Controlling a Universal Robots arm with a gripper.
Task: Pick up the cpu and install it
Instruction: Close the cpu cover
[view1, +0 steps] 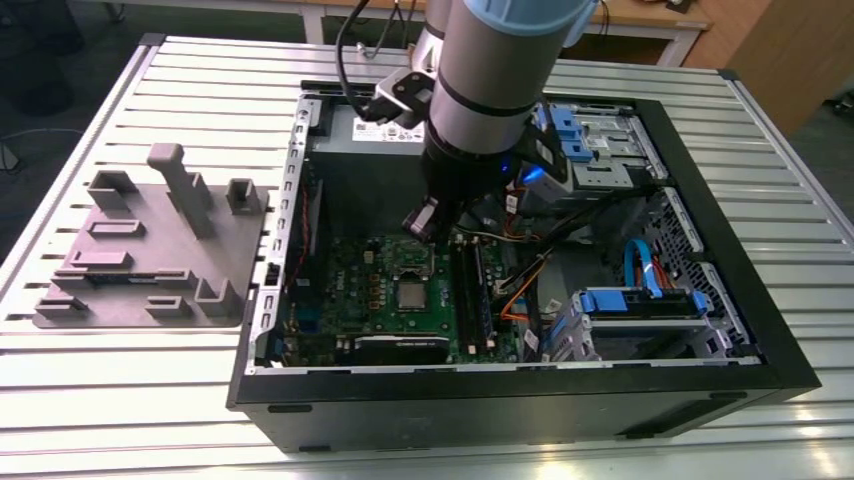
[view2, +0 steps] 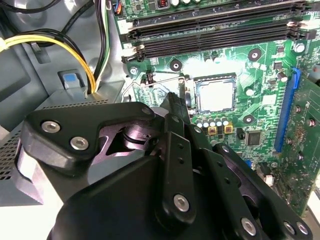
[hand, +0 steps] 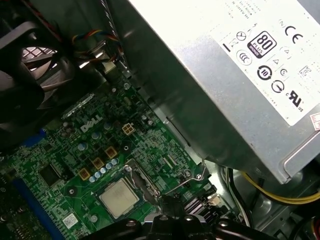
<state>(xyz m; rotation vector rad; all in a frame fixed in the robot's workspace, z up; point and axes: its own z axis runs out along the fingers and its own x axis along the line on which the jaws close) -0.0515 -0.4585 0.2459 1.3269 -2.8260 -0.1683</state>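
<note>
A grey fixture tray stands clear near the worktop edge on the exterior view's left. Mid-worktop, inside the open case, the cpu lies flat in its socket, apparently seated. The tool hangs just beside it; it is fully shut.

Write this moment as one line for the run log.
cpu: lies in socket | tool: low over motherboard, beside socket, apart from cpu

1. This looks like a robotics lab or a workshop.
2. A robot arm reaches into an open computer case.
3. The case stands on a slatted metal table, beside a grey fixture plate.
</note>
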